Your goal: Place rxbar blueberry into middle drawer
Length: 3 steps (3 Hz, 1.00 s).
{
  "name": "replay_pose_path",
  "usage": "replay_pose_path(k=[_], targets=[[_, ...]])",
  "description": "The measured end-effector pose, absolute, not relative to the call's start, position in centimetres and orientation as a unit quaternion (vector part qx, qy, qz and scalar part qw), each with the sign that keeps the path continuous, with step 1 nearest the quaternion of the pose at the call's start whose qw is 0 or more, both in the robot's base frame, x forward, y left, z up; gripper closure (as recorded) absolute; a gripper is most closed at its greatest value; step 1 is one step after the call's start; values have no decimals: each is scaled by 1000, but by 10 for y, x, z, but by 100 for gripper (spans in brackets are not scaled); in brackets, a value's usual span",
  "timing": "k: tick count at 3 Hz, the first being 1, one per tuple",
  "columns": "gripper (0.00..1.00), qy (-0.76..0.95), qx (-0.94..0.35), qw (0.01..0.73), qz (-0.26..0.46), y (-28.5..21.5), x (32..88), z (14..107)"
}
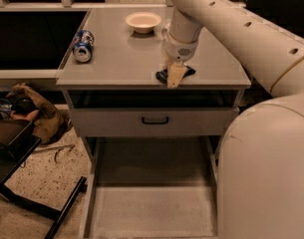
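Middle drawer: the middle drawer (151,210) is the nearest thing, pulled out toward the near side with its flat grey floor bare and open from above.
Drawer front: behind and above it is a closed grey drawer front (116,122) with a black handle (155,120). This is not the target.
Countertop: the grey countertop (116,63) sits over both, and its near edge overhangs the open drawer.
Rxbar blueberry: the rxbar blueberry (187,71) lies flat on the countertop, right of centre, close to the near edge. Dark wrapper shows on either side of the tool's tip.
Gripper: the gripper (174,79) points down onto the bar at the near edge, hanging from the pale arm (231,29) that enters from the far right. Whether the claw is released or clenched on the bar cannot be told.
Step in hand: probably securing the bar for pickup; it is not yet in the drawer.
Doing it well: get a square grip across the bar's narrow width and lift straight up before moving toward the near side. That keeps the flat wrapper from sliding off the edge. Clear the drawer front, then lower the bar over the drawer floor.
Soda can: a blue soda can (83,39) lies on its side at the far left, well apart from the bar.
Bowl: a pale bowl (143,21) sits farthest back, out of the path.
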<state>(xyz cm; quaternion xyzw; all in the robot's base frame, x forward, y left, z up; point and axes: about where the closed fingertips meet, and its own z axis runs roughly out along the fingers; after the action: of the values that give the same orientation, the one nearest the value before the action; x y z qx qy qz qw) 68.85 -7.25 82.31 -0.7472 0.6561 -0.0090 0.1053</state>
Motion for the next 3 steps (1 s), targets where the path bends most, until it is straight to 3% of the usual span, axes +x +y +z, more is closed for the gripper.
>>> replay_pose_path(k=[1, 3], targets=[[100, 656, -747, 105, -9, -72, 687, 831], [100, 667, -731, 137, -31, -85, 684, 864]])
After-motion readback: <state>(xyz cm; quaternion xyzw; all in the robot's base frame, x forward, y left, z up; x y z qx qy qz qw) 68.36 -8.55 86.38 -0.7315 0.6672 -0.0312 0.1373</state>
